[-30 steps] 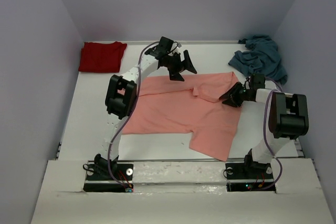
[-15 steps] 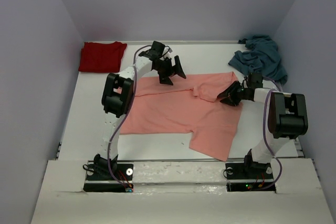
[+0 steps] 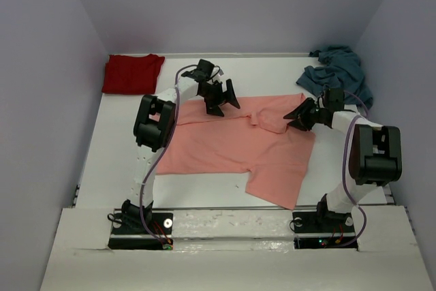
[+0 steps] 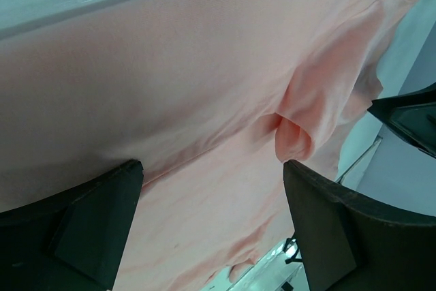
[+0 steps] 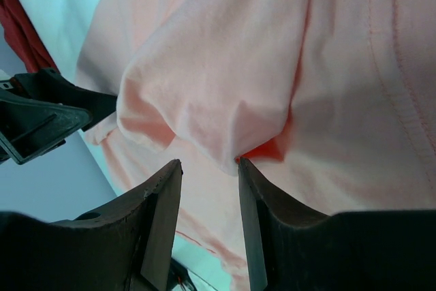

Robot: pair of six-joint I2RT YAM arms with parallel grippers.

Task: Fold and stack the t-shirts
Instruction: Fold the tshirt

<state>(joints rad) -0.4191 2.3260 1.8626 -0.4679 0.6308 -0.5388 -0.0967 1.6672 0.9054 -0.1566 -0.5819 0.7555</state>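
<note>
The salmon-pink t-shirt (image 3: 231, 144) lies spread on the table's middle, with a raised fold (image 5: 204, 100) near its far right sleeve. My left gripper (image 3: 219, 100) hovers over the shirt's far edge, jaws wide open and empty (image 4: 212, 168). Over the shirt's far right corner, my right gripper (image 3: 297, 116) stands partly open. Its tips (image 5: 208, 163) are at the fold, one fingertip (image 5: 244, 165) touching the cloth, with nothing pinched. A dark red t-shirt (image 3: 133, 73) lies folded at the far left. The teal-blue t-shirt (image 3: 337, 76) sits crumpled at the far right.
Grey walls close in the white table (image 3: 122, 161) on the left, far and right sides. The two arm bases (image 3: 139, 226) stand on the near edge. The left gripper (image 5: 41, 117) shows in the right wrist view, close across the fold.
My left gripper has come down and to the left over the pink shirt's far edge. The right gripper has shifted slightly farther back along the right sleeve. The shirts lie as before.
</note>
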